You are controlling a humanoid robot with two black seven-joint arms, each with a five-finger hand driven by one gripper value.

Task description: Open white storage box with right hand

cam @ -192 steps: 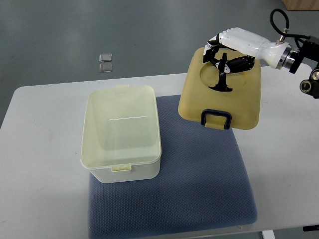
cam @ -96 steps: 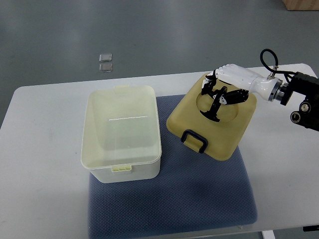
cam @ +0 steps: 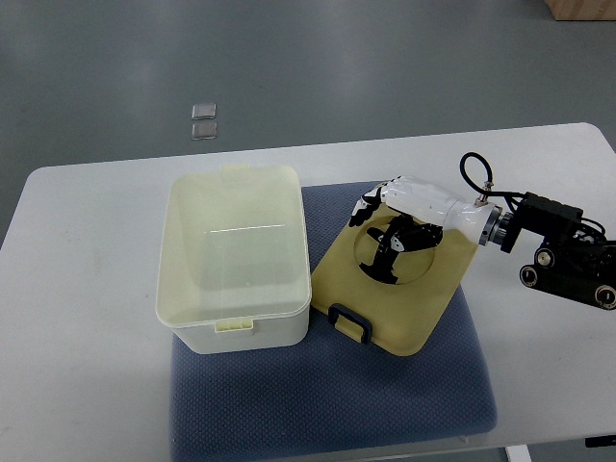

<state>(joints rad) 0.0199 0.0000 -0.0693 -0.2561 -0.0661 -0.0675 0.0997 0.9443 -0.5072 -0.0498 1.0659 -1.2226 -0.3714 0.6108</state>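
So the white storage box (cam: 234, 260) is sitting open on the left part of the blue mat (cam: 337, 385), same spot as in both earlier frames, nothing visible inside it. Its lid (cam: 395, 279) is the thing that moved: a second ago it was up in the air over the far right of the table (cam: 77, 289), half a second ago it had dropped and tilted over the mat, and now it's lower and further left, lying on the mat just beside the box's right wall. Can't tell if the edge actually touches the box. The lid's dark latch (cam: 349, 322) now points at the near side, down by the box's front corner.

The right hand (cam: 404, 217) has followed it in from the right edge. Its fingers (cam: 383, 252) are curled around the black handle in the lid's round recess, gripping it like before. The forearm and dark wrist hardware have dropped lower in frame too.

Two small clear squares (cam: 203, 121) lie on the floor past the table, unchanged.
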